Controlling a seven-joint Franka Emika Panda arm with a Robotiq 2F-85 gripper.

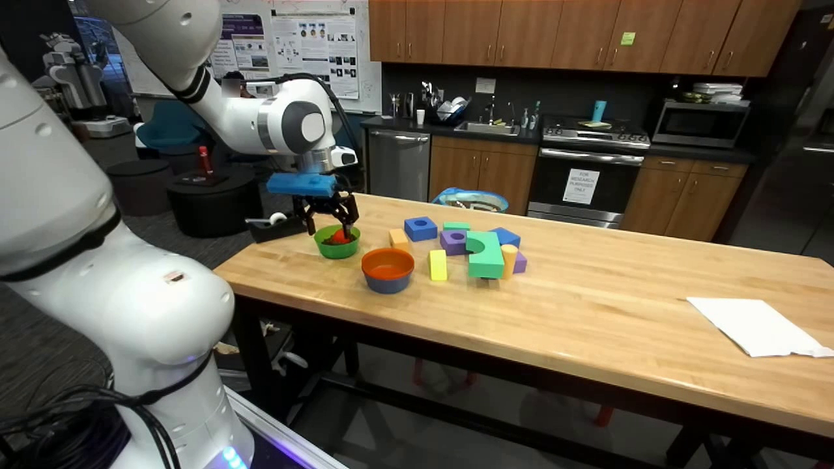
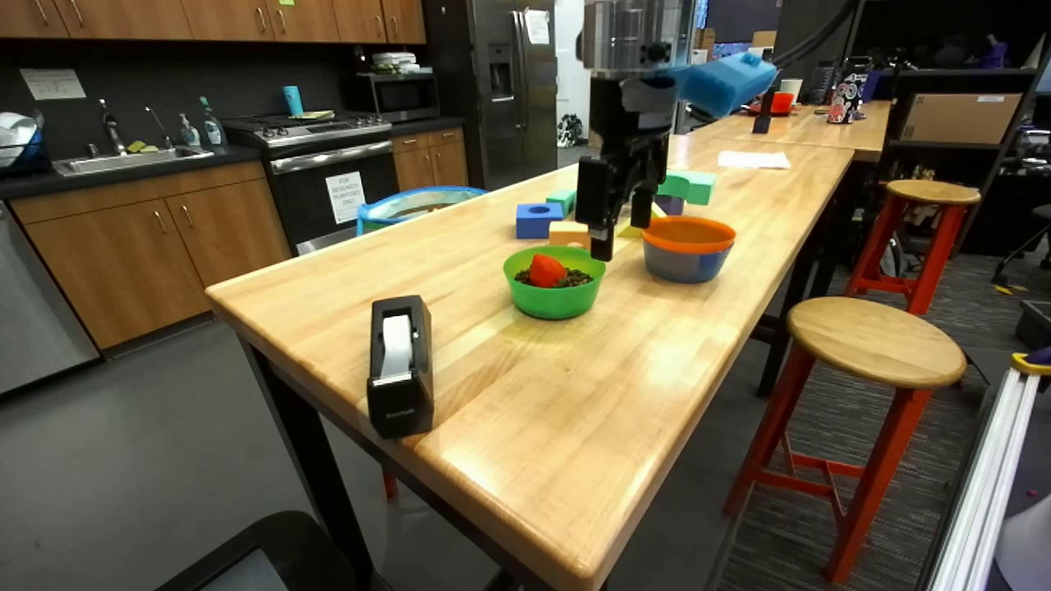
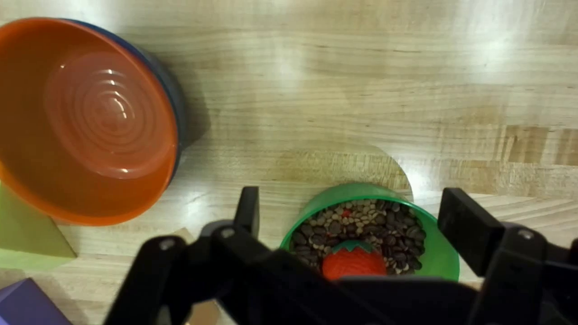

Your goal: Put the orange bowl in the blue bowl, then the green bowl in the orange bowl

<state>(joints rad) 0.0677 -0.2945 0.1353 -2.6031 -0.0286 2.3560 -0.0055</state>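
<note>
The orange bowl [image 1: 388,263] sits inside the blue bowl [image 1: 388,285] on the table; both also show in an exterior view, orange [image 2: 688,234] over blue [image 2: 686,267]. In the wrist view the orange bowl [image 3: 108,113] hides most of the blue bowl [image 3: 175,101]. The green bowl [image 2: 553,304] stands upright beside them, holding dark and light beans and a red strawberry [image 3: 354,264]. My gripper [image 3: 354,219] is open and empty over the green bowl [image 3: 440,253], one finger at each side. The gripper hides the bowl's near part. I cannot tell whether a finger touches its rim.
Several toy blocks lie beyond the bowls, among them a blue one [image 1: 421,228], a yellow one [image 1: 438,265] and a green one [image 1: 485,257]. A black tape dispenser [image 2: 400,365] stands near the table's end. White paper [image 1: 756,324] lies far along the table.
</note>
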